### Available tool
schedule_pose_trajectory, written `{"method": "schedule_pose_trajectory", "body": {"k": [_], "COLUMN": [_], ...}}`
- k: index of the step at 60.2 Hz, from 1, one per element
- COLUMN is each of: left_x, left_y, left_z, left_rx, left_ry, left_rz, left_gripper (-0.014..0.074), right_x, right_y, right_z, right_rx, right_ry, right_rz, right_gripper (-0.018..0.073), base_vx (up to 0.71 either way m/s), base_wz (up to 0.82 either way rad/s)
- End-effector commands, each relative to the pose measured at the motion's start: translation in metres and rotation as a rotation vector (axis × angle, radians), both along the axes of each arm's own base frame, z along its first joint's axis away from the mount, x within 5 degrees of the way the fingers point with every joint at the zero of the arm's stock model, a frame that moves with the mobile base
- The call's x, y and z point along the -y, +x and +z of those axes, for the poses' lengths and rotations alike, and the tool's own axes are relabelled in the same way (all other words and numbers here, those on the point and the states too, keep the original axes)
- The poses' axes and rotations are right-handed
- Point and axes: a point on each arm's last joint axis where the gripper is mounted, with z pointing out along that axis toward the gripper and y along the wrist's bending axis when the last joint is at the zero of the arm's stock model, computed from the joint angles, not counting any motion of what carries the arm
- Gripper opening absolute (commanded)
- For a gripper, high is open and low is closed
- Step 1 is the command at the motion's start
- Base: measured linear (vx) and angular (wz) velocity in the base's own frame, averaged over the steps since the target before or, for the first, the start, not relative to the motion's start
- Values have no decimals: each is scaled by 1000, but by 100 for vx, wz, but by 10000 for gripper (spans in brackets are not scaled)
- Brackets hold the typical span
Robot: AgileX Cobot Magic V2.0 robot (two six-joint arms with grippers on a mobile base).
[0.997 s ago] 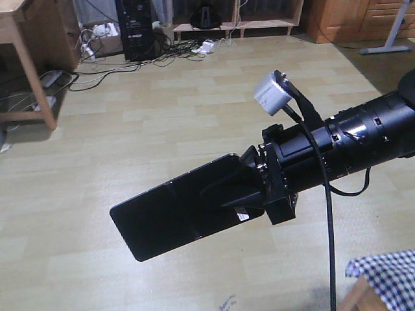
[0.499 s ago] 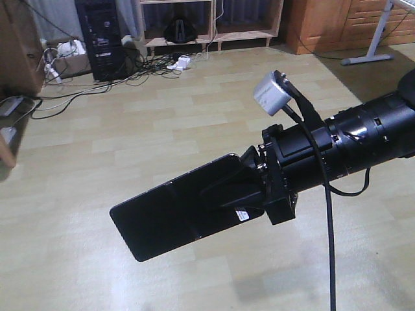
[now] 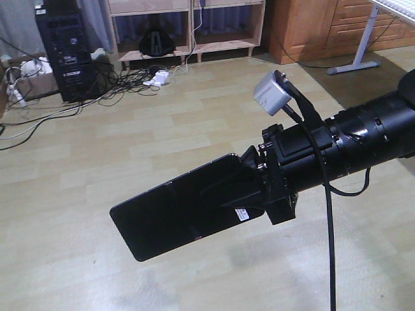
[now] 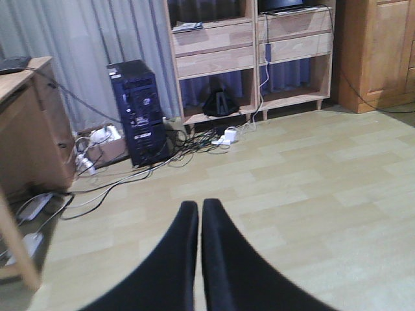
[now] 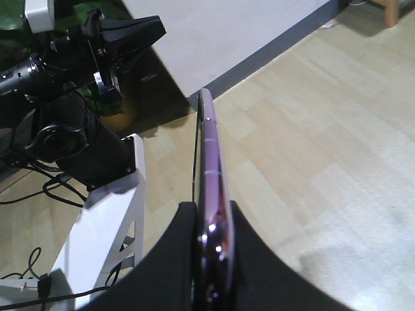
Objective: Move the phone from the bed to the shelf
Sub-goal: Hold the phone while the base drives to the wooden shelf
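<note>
Centre frame: thin glossy black rectangular phone, held at its right end by black right gripper; light natural-wood shelf top centre behind, black computer tower left, orange-brown wooden cabinet right.

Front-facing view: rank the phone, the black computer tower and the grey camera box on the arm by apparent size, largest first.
1. phone, looming because nearest the lens.
2. computer tower, far off, top cropped.
3. grey camera box, clearly smallest.
</note>
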Motion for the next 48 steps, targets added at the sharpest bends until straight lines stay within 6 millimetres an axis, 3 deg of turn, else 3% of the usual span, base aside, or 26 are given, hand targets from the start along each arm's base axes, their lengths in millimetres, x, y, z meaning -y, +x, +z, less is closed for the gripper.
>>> {"method": "schedule_pose_trajectory", "body": {"k": [1,48], "left_x": [0,0], "left_y": [-1,-1], "left_z": [15,15], "left_rx": [105,105], "left_ry": [-7,-7], "left_rz": [3,3], "left_gripper": [1,1], "right_x": [-2,-2], "right_y": [-11,-11], "right_z": [23,23], "right_rx": [0,0], "right_ry": [100,101], "right_rz": [51,50], "right_gripper": [-2,-2], "base_vx": [49,50], "base_wz": [-13,-20]}}
